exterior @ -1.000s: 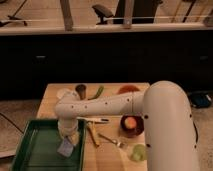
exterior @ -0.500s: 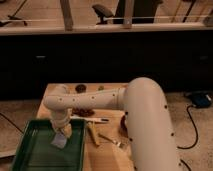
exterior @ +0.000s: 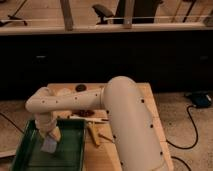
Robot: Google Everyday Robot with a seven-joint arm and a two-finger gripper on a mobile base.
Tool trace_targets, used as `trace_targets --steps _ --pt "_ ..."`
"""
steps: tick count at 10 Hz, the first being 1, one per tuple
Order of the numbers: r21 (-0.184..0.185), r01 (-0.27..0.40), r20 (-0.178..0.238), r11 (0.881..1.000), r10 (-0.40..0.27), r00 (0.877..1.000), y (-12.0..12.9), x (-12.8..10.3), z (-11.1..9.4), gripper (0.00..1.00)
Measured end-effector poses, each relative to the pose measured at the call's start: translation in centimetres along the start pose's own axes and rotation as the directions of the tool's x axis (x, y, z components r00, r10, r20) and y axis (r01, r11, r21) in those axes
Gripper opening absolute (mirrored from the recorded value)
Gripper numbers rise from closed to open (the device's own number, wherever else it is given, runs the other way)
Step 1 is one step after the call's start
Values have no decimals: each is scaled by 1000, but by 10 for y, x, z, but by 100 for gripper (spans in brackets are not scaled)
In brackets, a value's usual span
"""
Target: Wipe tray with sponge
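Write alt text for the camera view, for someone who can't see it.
A white robot arm reaches down over a green tray at the left end of a wooden table, its gripper shut on a blue-grey sponge pressed to the tray floor. Behind the arm, small items lie on the table.

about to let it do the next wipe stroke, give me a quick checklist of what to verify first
1. Gripper over the large green plastic tray: ok.
2. Jaws shut on the small blue-grey sponge block: ok.
3. Sponge inside the tray's raised rim, left half: ok.
4. Sponge pressed flat on the tray floor: cannot tell.
5. Tray lying wholly on the wooden table: cannot tell, its left edge is near the table's side.
6. Tray floor free of other items: ok.
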Motion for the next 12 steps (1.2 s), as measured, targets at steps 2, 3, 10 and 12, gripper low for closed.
trace_targets --steps 2,3,10,12 --pt "-2 -15 14 1000 15 1000 26 -8 5 0" --pt "-3 -35 15 999 35 999 41 -8 5 0" --pt "28 -178 -34 984 179 983 73 45 -17 0" --pt "23 -145 -38 989 146 989 50 51 -20 0"
